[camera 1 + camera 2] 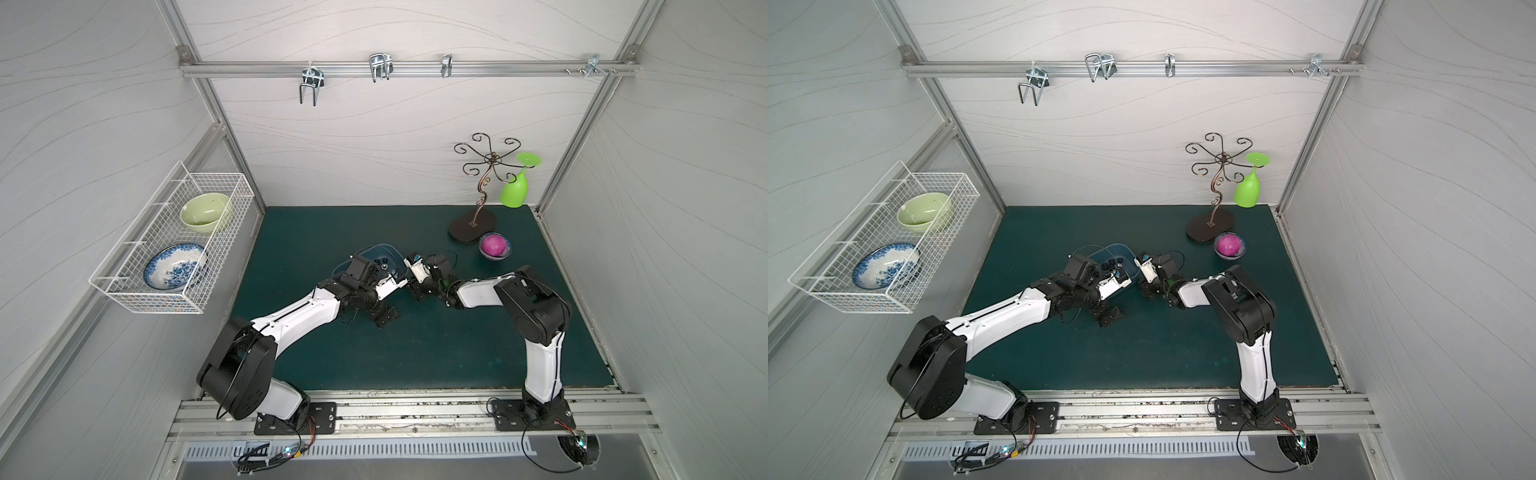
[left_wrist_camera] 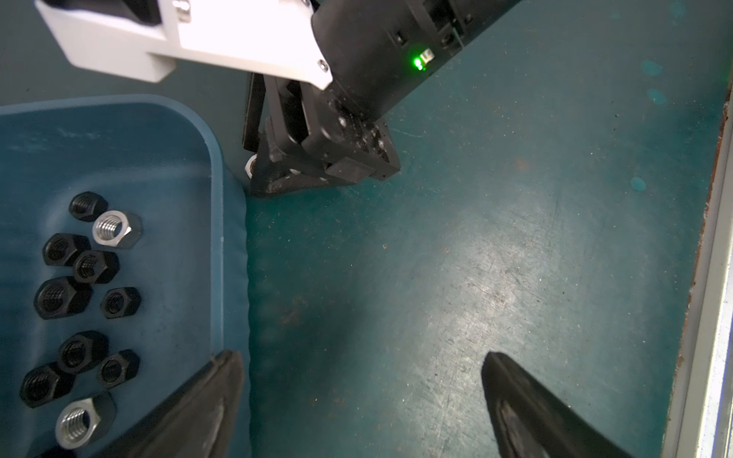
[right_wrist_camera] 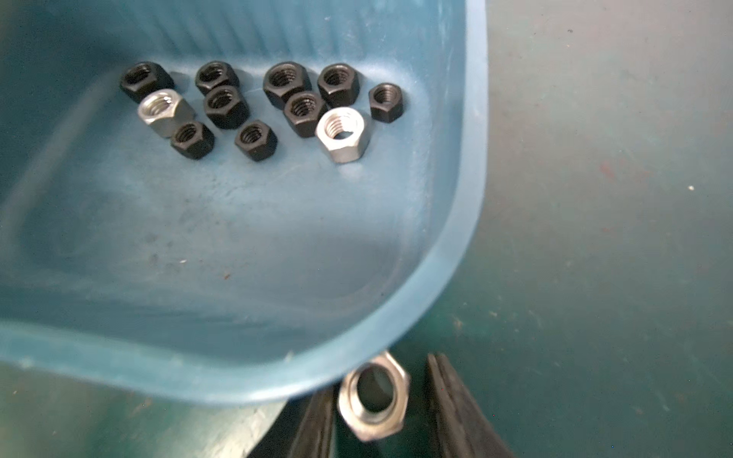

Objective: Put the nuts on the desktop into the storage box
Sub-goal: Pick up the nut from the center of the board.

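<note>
The dark teal desktop [image 1: 415,353] is matte and scuffed, and aluminium framing runs along its edges. Near its middle, in both top views, sits the box [image 1: 1123,250], a shallow blue-grey plastic tub with rounded corners and a rolled rim. Both arms reach in from the front rail and meet beside it.

The left gripper [image 2: 359,354] hangs with its jaws spread wide and nothing between them. One finger is over the box's rim, the other over bare desktop. The right gripper [image 3: 380,378] is low at an outer corner of the box, with its jaws partly apart around a single nut.

Inside the box lie eleven nuts [image 3: 305,113], clustered near one wall. Nine are black and two are shiny silver. All are hexagonal with threaded centre holes, and several touch their neighbours.

The loose nut [image 3: 373,426] is silver and flatter than the two silver ones in the box. It is outside the box, just beside the rim's rounded corner. A clear gap separates it from one finger, so it is not clamped. It seems to touch the other finger, though the blur there leaves that uncertain. I cannot tell whether it rests on the desktop.
</note>
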You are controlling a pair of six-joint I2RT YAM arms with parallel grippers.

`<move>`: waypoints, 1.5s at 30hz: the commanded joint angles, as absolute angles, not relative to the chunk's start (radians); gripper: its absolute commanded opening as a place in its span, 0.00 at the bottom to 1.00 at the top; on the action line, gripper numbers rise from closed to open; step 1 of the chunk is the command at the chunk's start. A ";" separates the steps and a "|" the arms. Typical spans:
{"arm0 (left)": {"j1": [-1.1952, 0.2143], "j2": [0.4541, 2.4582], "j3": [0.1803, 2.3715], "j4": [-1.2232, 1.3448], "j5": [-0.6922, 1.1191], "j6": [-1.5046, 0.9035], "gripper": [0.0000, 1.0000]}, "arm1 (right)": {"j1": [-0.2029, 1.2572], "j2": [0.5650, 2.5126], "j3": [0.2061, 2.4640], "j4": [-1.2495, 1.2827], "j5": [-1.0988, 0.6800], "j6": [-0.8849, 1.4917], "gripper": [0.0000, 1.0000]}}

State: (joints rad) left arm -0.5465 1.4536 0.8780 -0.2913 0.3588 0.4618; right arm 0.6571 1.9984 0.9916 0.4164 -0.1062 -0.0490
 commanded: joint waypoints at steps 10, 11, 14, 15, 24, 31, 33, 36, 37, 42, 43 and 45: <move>-0.546 1.451 0.891 -0.297 0.369 0.480 0.99 | 0.663 1.986 0.922 0.407 -0.078 -0.037 0.26; -0.548 1.450 0.891 -0.296 0.370 0.482 0.99 | 0.663 1.980 0.914 0.410 -0.080 -0.037 0.25; -0.548 1.448 0.892 -0.296 0.367 0.483 0.99 | 0.661 1.953 0.898 0.406 -0.082 -0.037 0.23; -0.548 1.448 0.893 -0.298 0.368 0.486 0.99 | 0.661 1.940 0.896 0.396 -0.083 -0.037 0.22; -0.546 1.417 0.939 -0.377 0.452 0.531 0.99 | 0.662 1.770 0.868 0.318 -0.152 -0.071 0.23; -0.455 1.370 1.027 -0.496 0.611 0.535 0.99 | 0.676 1.653 0.914 0.181 -0.178 -0.112 0.24; -0.426 1.361 1.038 -0.511 0.629 0.534 0.99 | 0.687 1.631 0.939 0.139 -0.176 -0.135 0.24; -0.392 1.347 1.059 -0.530 0.641 0.535 0.99 | 0.713 1.612 0.990 0.078 -0.160 -0.159 0.24; -0.382 1.344 1.067 -0.538 0.649 0.534 0.99 | 0.722 1.612 1.008 0.061 -0.159 -0.189 0.24; -0.343 1.332 1.103 -0.576 0.667 0.541 0.99 | 0.753 1.635 1.090 0.014 -0.137 -0.228 0.24; -0.336 1.329 1.112 -0.586 0.670 0.541 0.99 | 0.755 1.643 1.107 0.009 -0.140 -0.227 0.24; -0.320 1.323 1.127 -0.604 0.682 0.545 0.99 | 0.763 1.654 1.135 0.001 -0.146 -0.228 0.24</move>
State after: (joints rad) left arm -0.3370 1.3514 1.0672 -0.5743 0.6373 0.5262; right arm 0.7536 1.6417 1.0950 0.0467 -0.1478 -0.2001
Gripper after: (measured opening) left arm 0.986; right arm 0.271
